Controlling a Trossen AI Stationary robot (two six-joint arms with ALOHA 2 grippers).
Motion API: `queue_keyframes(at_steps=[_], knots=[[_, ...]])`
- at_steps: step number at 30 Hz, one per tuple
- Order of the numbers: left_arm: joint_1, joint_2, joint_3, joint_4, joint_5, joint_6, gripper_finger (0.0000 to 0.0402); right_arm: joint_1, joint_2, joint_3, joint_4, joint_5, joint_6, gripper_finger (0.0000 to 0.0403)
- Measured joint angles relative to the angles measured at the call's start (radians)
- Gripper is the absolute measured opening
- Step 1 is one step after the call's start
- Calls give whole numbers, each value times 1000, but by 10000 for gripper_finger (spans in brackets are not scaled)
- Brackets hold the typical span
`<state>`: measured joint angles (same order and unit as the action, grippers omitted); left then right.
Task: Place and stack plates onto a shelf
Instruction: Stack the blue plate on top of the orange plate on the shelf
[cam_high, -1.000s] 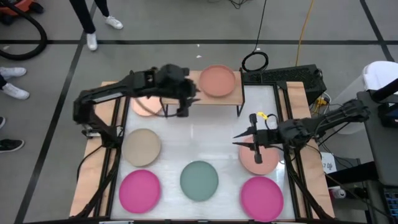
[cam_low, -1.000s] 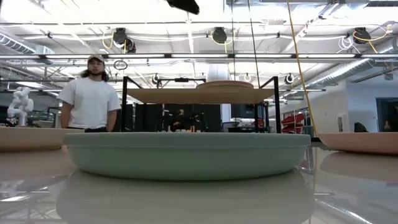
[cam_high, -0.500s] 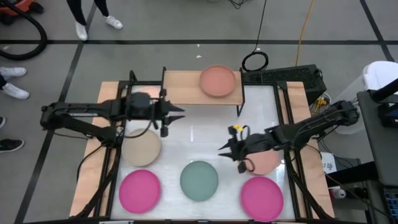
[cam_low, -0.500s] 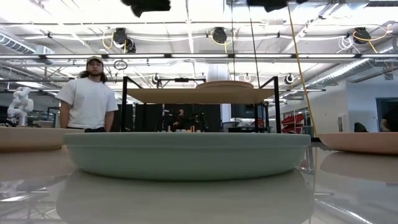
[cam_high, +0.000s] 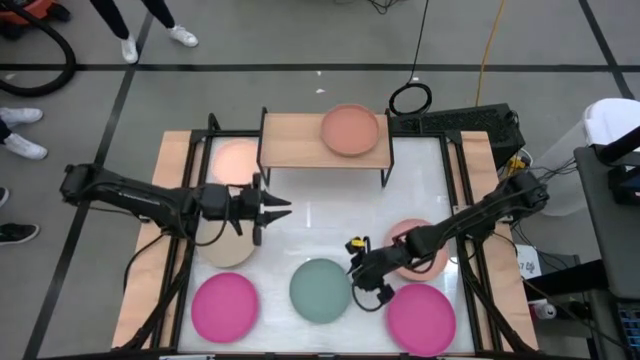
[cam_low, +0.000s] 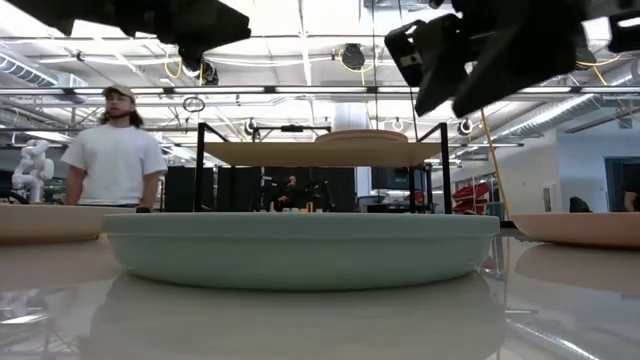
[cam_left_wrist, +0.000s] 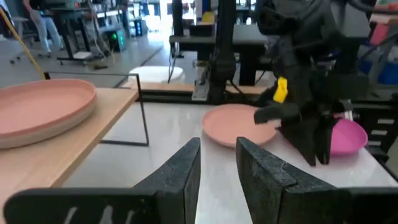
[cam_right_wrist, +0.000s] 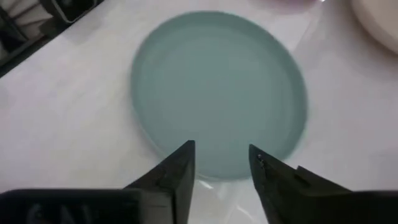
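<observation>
The shelf (cam_high: 300, 150) stands at the table's far side with one peach plate (cam_high: 350, 130) on its right half. My left gripper (cam_high: 272, 210) hovers open over the right edge of the beige plate (cam_high: 225, 245). My right gripper (cam_high: 362, 280) is open, pointing down beside the right rim of the grey-green plate (cam_high: 320, 290). In the right wrist view the grey-green plate (cam_right_wrist: 217, 93) lies flat on the table just beyond the open fingers (cam_right_wrist: 222, 152). The left wrist view (cam_left_wrist: 217, 149) looks across at the other arm.
Two magenta plates (cam_high: 225, 305) (cam_high: 420, 318) lie at the near edge. A peach plate (cam_high: 420, 250) sits under my right arm. A pale pink plate (cam_high: 237, 160) lies by the shelf's left end. A person (cam_low: 115, 150) stands beyond the table.
My left gripper has drawn back from the shelf's left end toward the near and left edges, stopping over the beige plate. My right gripper has swung from above the peach plate toward the near-left and down, arriving at the grey-green plate. No plate has moved.
</observation>
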<state>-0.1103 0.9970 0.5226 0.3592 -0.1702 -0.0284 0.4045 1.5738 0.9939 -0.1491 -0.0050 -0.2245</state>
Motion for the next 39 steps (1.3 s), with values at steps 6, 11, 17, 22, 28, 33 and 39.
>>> queue_keyframes(at_steps=[6,11,17,22,28,33,39], knots=[[-11,10,-38,64,-16,-1,108,61,48,0,9,2,-2,176],[-11,11,-38,63,-17,-4,108,92,110,0,30,30,-20,183],[-11,11,-38,61,-17,-7,108,111,180,0,68,59,-75,183],[-11,11,-38,61,-17,-7,108,114,213,0,70,83,-83,183],[-11,11,-37,56,-17,-7,108,115,223,0,80,134,-122,176],[-11,11,-37,55,-17,-11,108,113,224,0,85,137,-125,144],[-11,11,-37,56,-17,-15,108,112,224,0,91,136,-117,78]])
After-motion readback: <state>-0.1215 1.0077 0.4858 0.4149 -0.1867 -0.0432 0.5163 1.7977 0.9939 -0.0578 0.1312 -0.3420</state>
